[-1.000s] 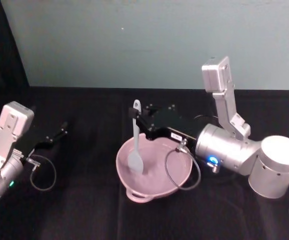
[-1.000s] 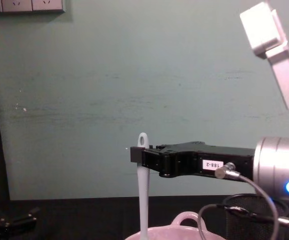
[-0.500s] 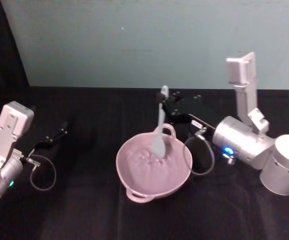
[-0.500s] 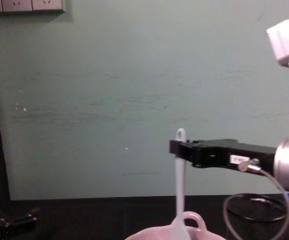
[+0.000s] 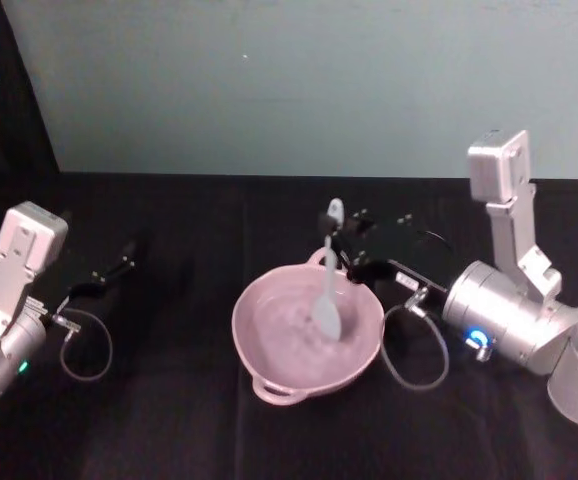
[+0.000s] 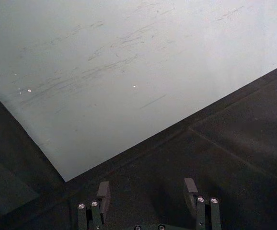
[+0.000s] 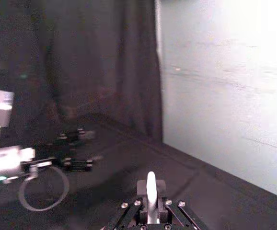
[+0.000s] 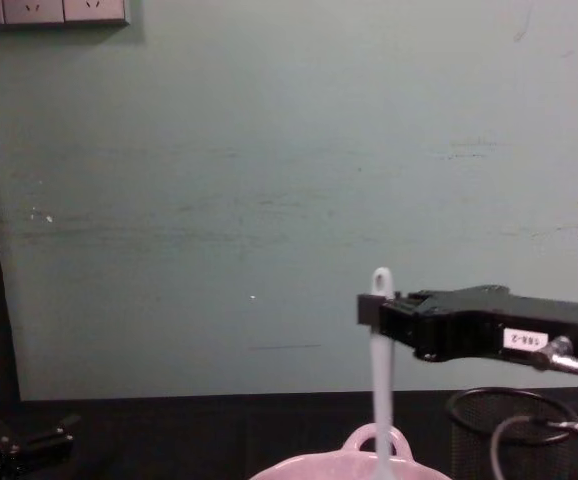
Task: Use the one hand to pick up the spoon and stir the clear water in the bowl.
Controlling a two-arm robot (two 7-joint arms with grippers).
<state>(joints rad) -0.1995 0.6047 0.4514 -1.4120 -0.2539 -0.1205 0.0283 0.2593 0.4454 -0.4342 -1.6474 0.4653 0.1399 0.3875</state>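
Observation:
The pale pink bowl (image 5: 269, 315) sits at the middle of the black table; its rim and loop handle (image 8: 376, 437) show low in the chest view. The white spoon (image 5: 328, 300) stands nearly upright with its blade down in the bowl's right half. My right gripper (image 5: 337, 238) is shut on the spoon's handle (image 8: 380, 340) just below the holed end, reaching in from the right. The spoon's handle top (image 7: 151, 184) sticks up between the fingers in the right wrist view. My left gripper (image 5: 119, 268) is parked open over the table at the left, and its fingers (image 6: 103, 191) show nothing between them.
A black wire-mesh cup (image 8: 499, 425) stands behind the right arm, right of the bowl. Grey cable loops hang by each wrist (image 5: 414, 345). A pale green wall (image 5: 269, 80) rises at the table's far edge.
The right gripper has swept the spoon from the bowl's left side across to just right of its middle, then slightly nearer. The left arm has stayed still.

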